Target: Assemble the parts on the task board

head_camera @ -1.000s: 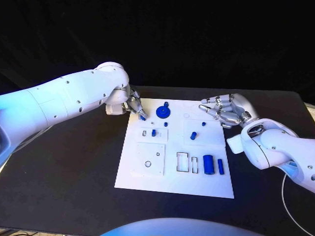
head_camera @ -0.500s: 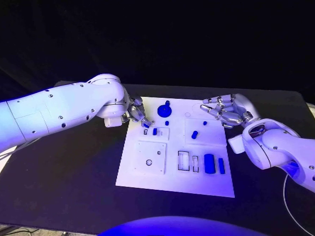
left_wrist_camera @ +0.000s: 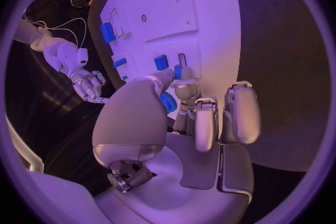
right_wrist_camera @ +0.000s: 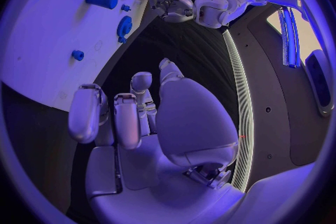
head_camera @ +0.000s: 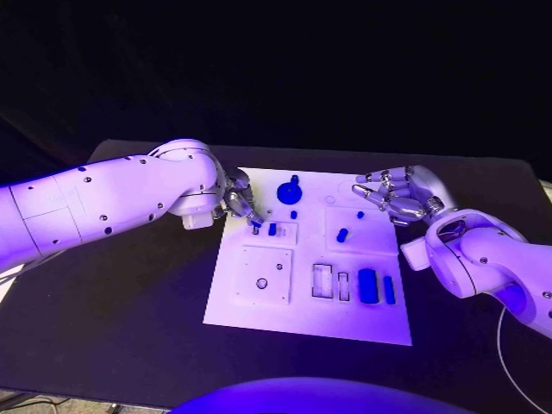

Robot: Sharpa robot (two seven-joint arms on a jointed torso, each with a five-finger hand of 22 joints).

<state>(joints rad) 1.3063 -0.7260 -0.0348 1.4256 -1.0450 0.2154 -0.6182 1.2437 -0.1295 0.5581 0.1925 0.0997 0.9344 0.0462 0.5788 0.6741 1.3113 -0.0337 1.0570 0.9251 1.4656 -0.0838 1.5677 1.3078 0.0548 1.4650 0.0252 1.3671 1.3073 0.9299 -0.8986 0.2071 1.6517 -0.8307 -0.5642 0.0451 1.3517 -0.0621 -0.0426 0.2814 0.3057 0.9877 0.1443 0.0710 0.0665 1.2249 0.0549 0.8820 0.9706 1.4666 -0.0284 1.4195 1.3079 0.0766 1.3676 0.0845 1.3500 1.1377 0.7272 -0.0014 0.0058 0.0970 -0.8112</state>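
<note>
now — left hand (head_camera: 239, 203) pinches small blue part (left_wrist_camera: 168, 102) | right hand (head_camera: 394, 197) curled, holding nothing | white task board (head_camera: 307, 302)

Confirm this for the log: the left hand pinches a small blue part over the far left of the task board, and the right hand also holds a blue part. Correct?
Not quite. The right hand holds nothing: the right wrist view shows its fingers bare and apart, off the task board. The rest stands: the left hand pinches a small blue part over the board's far left.
</note>
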